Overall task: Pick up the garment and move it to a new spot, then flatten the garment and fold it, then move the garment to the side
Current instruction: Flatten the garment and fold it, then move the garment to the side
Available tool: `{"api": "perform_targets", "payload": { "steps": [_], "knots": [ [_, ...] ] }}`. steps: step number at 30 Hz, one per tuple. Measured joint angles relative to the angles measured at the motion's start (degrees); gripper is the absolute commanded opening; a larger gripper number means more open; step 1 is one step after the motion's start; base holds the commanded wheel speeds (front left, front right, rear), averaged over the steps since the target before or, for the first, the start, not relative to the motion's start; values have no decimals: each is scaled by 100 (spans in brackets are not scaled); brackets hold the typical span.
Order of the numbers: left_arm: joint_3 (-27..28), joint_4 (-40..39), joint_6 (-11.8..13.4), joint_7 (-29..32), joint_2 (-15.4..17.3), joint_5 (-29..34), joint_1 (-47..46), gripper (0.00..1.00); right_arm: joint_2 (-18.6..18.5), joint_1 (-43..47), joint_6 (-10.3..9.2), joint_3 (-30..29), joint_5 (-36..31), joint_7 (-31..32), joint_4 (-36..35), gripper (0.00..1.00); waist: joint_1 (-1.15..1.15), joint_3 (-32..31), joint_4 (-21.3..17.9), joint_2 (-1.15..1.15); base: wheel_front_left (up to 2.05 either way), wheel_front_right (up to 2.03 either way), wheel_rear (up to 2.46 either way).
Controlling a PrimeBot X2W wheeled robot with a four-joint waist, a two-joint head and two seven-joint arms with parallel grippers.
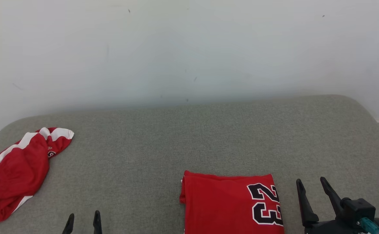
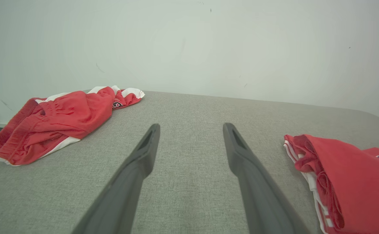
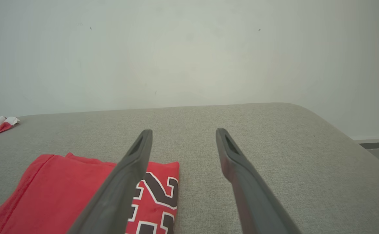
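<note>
Counter (image 1: 150,146): a grey fabric-covered top with rounded far corners. It spans my head view and backs onto a pale wall (image 1: 189,48).
Crumpled red garment (image 1: 14,172): I see it bunched up with white stripes showing. It lies at the far left of the counter and runs out to the left edge, well apart from both pincers.
Left pincer (image 1: 83,219): it sits low at the near edge, its two dark fingers apart with nothing between them. Through its wrist camera I look along them over bare grey fabric, with one garment on either side.
Folded red jersey (image 1: 231,204): this lies flat as a neat rectangle at the near edge, right of centre. A black 23 outlined in white sits on its right part.
Right pincer (image 1: 311,181): it is just beside the jersey's right edge and I see no contact. The fingers are spread and empty. In its wrist view, one finger crosses in front of the 23.
</note>
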Motion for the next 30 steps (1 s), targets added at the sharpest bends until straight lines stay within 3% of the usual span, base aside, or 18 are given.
{"api": "perform_targets", "payload": {
  "steps": [12,30],
  "knots": [
    [291,337,-56,-1,4,73,-137,100,-281,-73,0,444,255,-264,545,100,0,-48,-96,0,0,0,0],
    [348,441,-87,-1,2,77,-49,100,-191,-90,0,486,376,-398,800,100,0,-57,-42,0,0,0,0]
  ]
}}
